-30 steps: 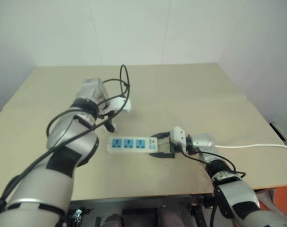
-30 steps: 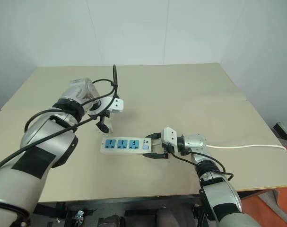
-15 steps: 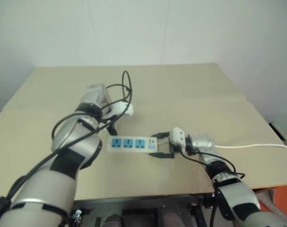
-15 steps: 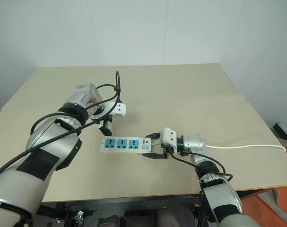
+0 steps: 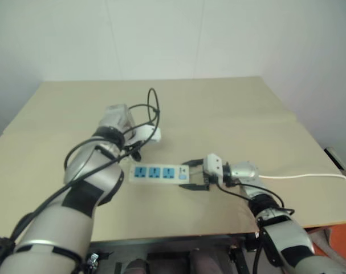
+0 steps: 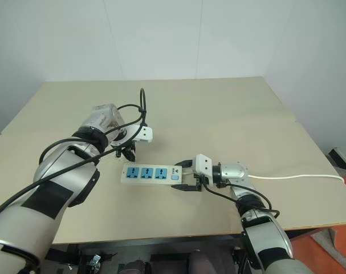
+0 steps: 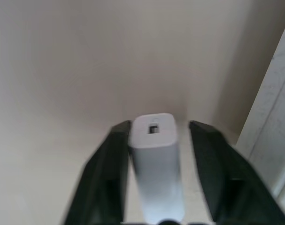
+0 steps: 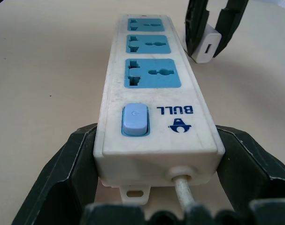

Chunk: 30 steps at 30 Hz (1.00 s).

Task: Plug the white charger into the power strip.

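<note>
The power strip (image 8: pixel 154 89) lies flat on the beige tabletop (image 6: pixel 230 114), its three blue sockets facing up, and the right gripper (image 8: pixel 156 187) is clamped around its cord end, one black finger pressed to each long side beside the blue switch (image 8: pixel 134 119), with the thin white cord (image 6: pixel 298 176) trailing off toward the table's right edge. Just beside the strip's far end, the left gripper (image 7: pixel 154 136) points steeply down at the tabletop with its fingers closing around the white charger (image 7: pixel 155 154), which stands between them on the surface, close to the strip but apart from it.
</note>
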Tool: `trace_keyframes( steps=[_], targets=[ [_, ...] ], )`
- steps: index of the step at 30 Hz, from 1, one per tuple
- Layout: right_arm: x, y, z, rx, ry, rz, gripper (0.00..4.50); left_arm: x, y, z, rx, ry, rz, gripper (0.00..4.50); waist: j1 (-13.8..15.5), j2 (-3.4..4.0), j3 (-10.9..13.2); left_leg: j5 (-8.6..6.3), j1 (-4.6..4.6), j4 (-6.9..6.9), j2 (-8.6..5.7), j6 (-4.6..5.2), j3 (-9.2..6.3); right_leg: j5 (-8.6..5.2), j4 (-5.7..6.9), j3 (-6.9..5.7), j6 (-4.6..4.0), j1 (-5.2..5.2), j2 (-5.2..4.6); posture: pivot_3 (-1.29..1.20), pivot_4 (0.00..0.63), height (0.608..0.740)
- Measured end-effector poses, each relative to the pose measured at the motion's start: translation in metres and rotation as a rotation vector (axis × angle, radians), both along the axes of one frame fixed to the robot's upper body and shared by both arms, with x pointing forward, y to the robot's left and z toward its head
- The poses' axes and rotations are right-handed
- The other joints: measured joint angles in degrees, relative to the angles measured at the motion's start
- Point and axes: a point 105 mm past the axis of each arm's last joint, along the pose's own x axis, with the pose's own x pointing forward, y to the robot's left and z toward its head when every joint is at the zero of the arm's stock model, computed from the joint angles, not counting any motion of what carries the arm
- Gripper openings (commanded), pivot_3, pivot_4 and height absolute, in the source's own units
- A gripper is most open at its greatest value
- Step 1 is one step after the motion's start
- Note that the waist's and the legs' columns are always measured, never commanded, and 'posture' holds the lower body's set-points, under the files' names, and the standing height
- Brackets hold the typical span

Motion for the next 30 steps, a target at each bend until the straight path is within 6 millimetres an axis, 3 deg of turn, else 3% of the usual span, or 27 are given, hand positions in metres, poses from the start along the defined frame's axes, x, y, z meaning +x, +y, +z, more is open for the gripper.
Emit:
trace_keyframes(
  steps=[7, 11, 13, 18, 20, 22, 27, 30],
  targets=[
    [-0.001, 0.000, -0.001, 0.004, -0.004, -0.009, 3.39, 0.004, -0.006, 0.003, -0.055, -0.037, -0.015, 1.01, 0.0, -0.01, 0.0, 0.00, 0.01, 0.00, 0.00, 0.00, -0.01, 0.00, 0.00, 0.00, 0.00, 0.01, 0.00, 0.00, 0.150, 0.740],
    [-0.001, -0.001, -0.001, 0.005, -0.010, -0.009, 3.39, 0.003, -0.030, 0.023, -0.330, -0.041, -0.055, 1.01, 0.0, -0.02, 0.0, 0.00, -0.04, 0.00, 0.01, 0.00, -0.01, 0.00, -0.01, -0.02, -0.01, -0.03, 0.00, 0.00, 0.150, 0.740],
    [-0.002, -0.001, 0.000, 0.005, -0.012, -0.008, 3.39, 0.002, -0.041, 0.047, -0.470, -0.064, -0.091, 1.01, 0.0, -0.02, 0.0, 0.00, -0.05, 0.00, 0.01, 0.00, 0.00, 0.00, -0.03, -0.01, -0.01, -0.03, -0.01, 0.00, 0.150, 0.740],
    [-0.002, 0.001, 0.001, 0.006, -0.024, -0.004, 3.39, -0.018, -0.066, 0.146, -0.980, -0.121, -0.304, 1.01, 0.0, 0.00, 0.0, 0.00, -0.02, -0.02, 0.03, 0.00, 0.01, 0.00, -0.02, -0.01, 0.00, -0.03, -0.01, 0.00, 0.150, 0.740],
    [-0.002, 0.001, 0.000, 0.007, -0.021, -0.009, 3.39, -0.029, -0.068, 0.168, -1.143, -0.140, -0.383, 1.01, -0.1, 0.06, -0.1, 0.00, 0.09, -0.03, 0.05, 0.00, 0.01, 0.00, 0.03, 0.00, 0.00, 0.05, -0.02, 0.00, 0.150, 0.740],
    [-0.003, 0.004, -0.002, 0.006, -0.014, -0.009, 3.39, -0.042, -0.062, 0.164, -1.299, -0.133, -0.445, 1.01, -0.3, 0.30, -0.3, 0.00, 0.26, -0.07, 0.08, 0.00, 0.03, -0.01, 0.02, 0.03, 0.00, 0.18, -0.02, 0.00, 0.150, 0.740],
    [-0.006, 0.005, -0.003, 0.008, 0.034, 0.000, 3.39, -0.078, -0.042, 0.082, -1.424, 0.014, -0.438, 1.01, -0.9, 0.38, -0.3, 0.00, 0.35, -0.13, 0.13, -0.01, -0.07, 0.01, 0.06, 0.02, -0.04, 0.29, -0.01, 0.00, 0.150, 0.740],
    [-0.007, 0.003, -0.003, 0.007, 0.087, 0.004, 3.39, -0.096, -0.032, 0.059, -1.392, 0.059, -0.432, 1.01, -0.6, 0.33, -0.3, 0.00, 0.20, -0.10, 0.09, -0.01, -0.16, 0.02, 0.01, -0.04, -0.05, 0.21, -0.08, 0.00, 0.150, 0.740]
  ],
)
